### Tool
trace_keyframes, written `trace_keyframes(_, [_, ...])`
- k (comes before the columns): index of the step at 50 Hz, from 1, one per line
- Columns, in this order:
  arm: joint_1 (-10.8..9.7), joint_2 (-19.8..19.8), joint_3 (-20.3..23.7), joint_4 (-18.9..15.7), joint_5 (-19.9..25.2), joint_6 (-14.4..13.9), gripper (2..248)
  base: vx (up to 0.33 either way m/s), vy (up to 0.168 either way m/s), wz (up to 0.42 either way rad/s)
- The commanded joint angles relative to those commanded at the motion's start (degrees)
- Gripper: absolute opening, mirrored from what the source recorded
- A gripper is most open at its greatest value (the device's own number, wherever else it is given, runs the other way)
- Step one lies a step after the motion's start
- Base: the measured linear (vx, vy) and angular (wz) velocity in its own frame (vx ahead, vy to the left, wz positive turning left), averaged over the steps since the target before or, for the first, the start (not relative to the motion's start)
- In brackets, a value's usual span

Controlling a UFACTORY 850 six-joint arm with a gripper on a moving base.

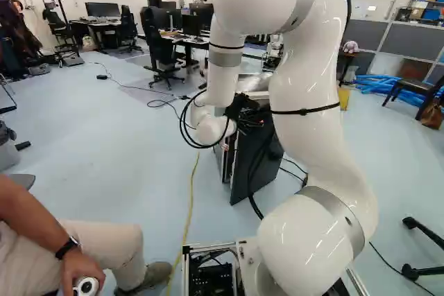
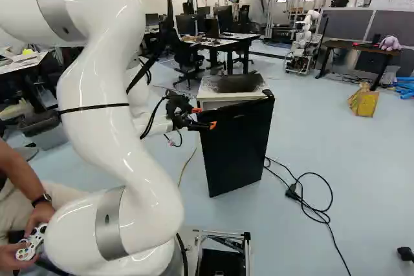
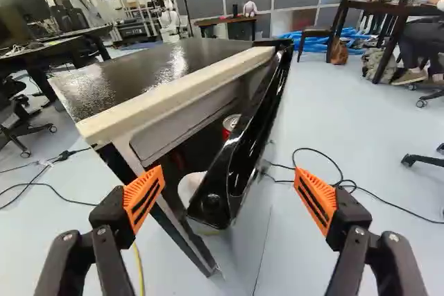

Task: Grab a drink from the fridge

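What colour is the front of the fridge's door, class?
The fridge door is plain black; it shows best in the right base view.

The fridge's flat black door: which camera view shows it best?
Right base view: the flat black door shows almost whole. Left base view: partly behind the white arm. Wrist view: chiefly its top edge, foreshortened.

Pale floor. Right base view, from fridge standing on it: black cable between four and five o'clock, yellow bag past two.
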Motion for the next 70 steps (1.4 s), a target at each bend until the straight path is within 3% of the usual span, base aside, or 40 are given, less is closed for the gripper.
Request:
trace_keyframes(26, [0.18, 2.26, 3.68, 1.66, 0.97, 0.00, 247, 0.000, 0.000, 0.000])
trace_keyframes(70, [-0.26, 7.11, 11.65, 7.86, 2.38, 0.00, 247, 0.000, 0.000, 0.000])
